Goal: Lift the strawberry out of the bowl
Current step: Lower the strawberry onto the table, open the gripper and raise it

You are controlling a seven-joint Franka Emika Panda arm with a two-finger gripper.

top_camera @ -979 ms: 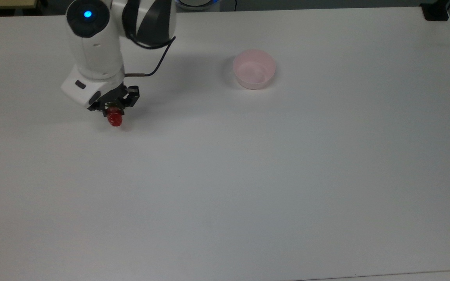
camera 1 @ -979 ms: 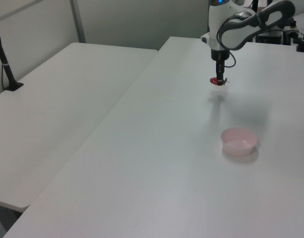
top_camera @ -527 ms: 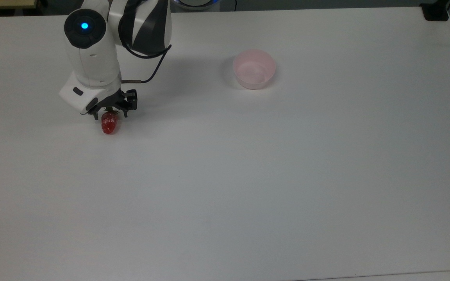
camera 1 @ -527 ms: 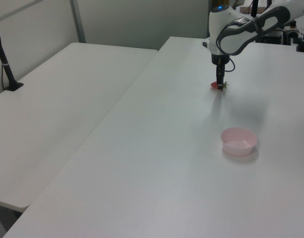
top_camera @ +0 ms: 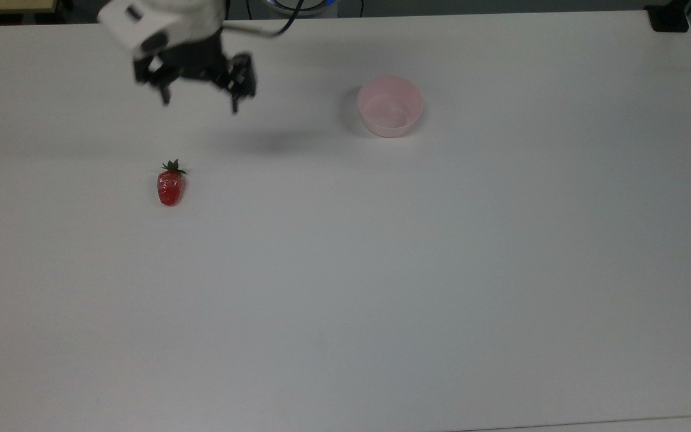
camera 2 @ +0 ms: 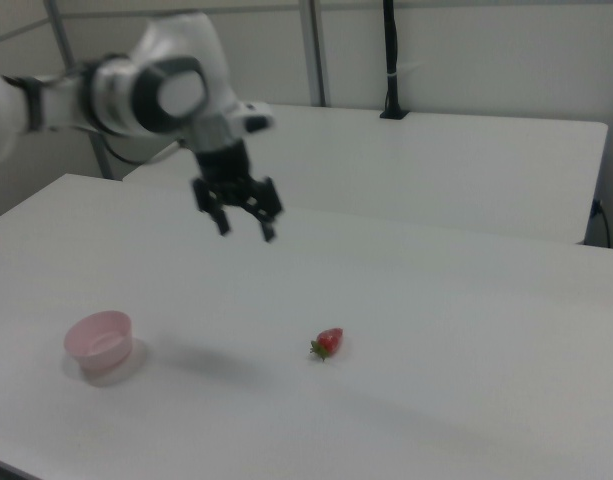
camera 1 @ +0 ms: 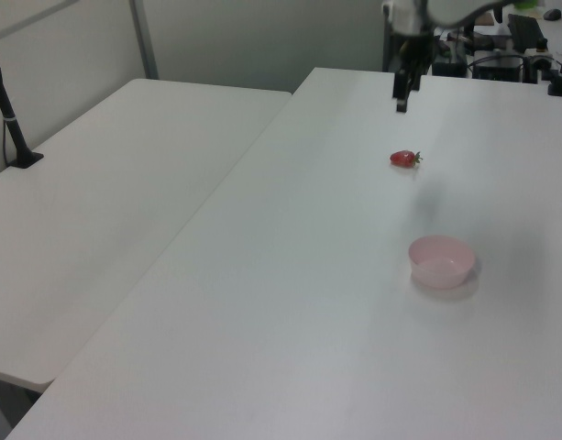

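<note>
The red strawberry [top_camera: 170, 185] with its green leafy top lies on the white table, far from the bowl, toward the top view's left; it also shows in the left view [camera 1: 403, 159] and the right view [camera 2: 328, 343]. The pale pink bowl [top_camera: 390, 105] stands empty toward the top view's upper middle, also seen in the left view [camera 1: 440, 260] and the right view [camera 2: 99, 344]. My gripper [top_camera: 200, 103] hangs open and empty, high above the table, between strawberry and bowl in the right view [camera 2: 245, 229], and above the strawberry in the left view [camera 1: 402, 103].
A second white table [camera 1: 106, 202] adjoins on the left view's left, with a black post [camera 1: 7, 110] on it. Cables and equipment [camera 1: 510, 55] sit at the table's far end in the left view. A black clamp [top_camera: 668, 18] marks the top view's upper right corner.
My gripper let go of the strawberry, which now lies on the table, and rose up and away from it toward the top view's upper edge.
</note>
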